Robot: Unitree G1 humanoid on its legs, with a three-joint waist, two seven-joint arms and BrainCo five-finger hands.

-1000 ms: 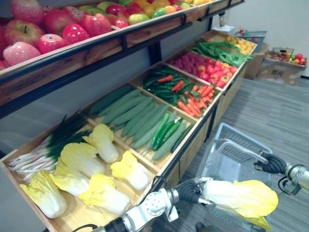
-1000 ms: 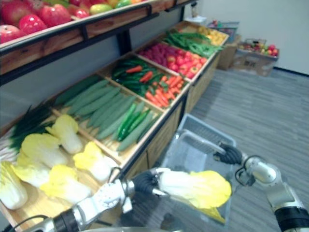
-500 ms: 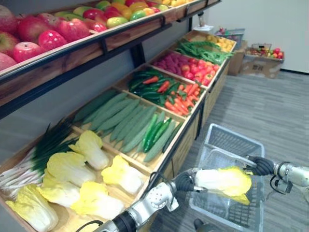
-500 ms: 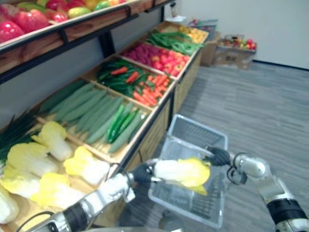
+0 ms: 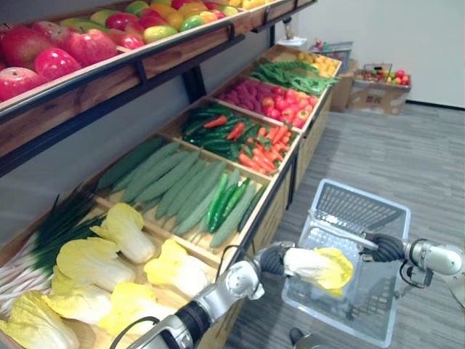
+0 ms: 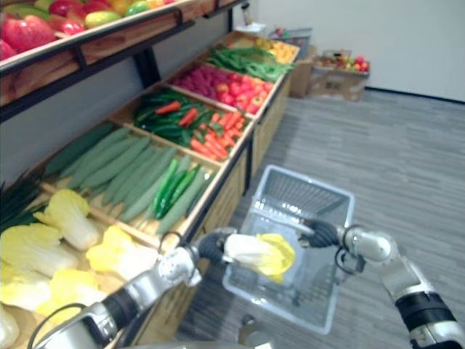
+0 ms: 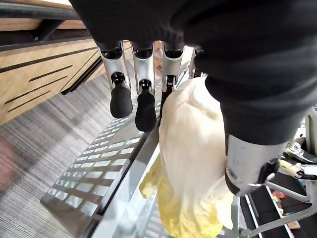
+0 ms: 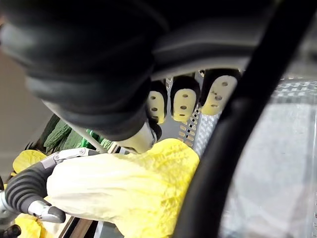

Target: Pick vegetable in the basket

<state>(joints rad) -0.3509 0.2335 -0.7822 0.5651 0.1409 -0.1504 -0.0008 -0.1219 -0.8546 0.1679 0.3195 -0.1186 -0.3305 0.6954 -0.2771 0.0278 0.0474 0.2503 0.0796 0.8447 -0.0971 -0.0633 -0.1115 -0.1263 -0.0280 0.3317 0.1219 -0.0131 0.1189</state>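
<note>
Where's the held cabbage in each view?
Left eye: cabbage, lower centre-right, over basket.
Right eye: cabbage, lower centre, over the basket's left side.
Left wrist: cabbage pinched in left hand.
Right wrist: cabbage beyond right hand.
Shared landmark: the grey mesh basket.

Basket [image 5: 361, 207] x1. Cabbage [image 5: 318, 267] x7: left hand [image 5: 272, 259] holds 1, 6 lie on shelf [image 5: 276, 218]. Hands x2, incl. right hand [image 5: 383, 248].

Apples [image 5: 43, 58] on upper shelf. Wooden crates below: spring onions [image 5: 62, 225], cucumbers [image 5: 174, 182], peppers [image 5: 211, 123], carrots [image 5: 265, 156], green beans [image 5: 290, 73]. Cardboard box [image 5: 374, 98] on grey floor [image 5: 378, 153].
</note>
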